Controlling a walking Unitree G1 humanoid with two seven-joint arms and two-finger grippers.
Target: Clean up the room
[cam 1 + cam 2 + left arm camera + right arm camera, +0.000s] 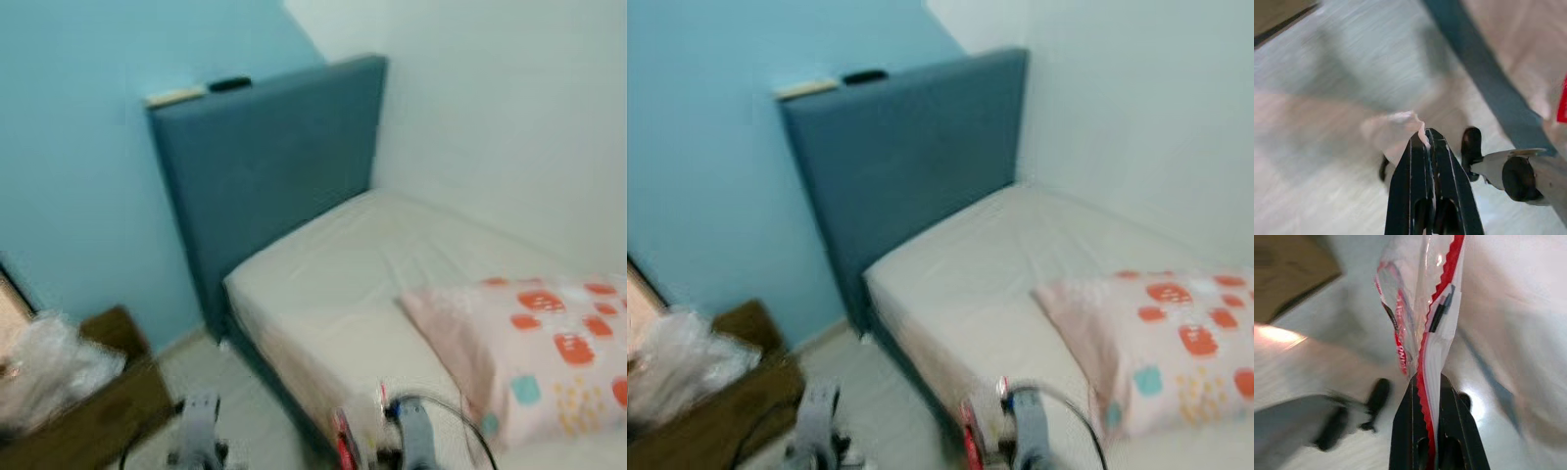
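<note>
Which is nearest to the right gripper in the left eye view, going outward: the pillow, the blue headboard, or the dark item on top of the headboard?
From the right gripper, shut on a clear red-edged bag:
1. Pillow, on the bed to its right.
2. Blue headboard, at the bed's far end.
3. Dark item, on the headboard's top edge.

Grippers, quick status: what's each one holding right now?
Left gripper: closed on a scrap of crumpled translucent plastic.
Right gripper: closed on a clear plastic bag with red edging.

Blue wall [78,196], white wall [509,108], bed [353,284]
</note>
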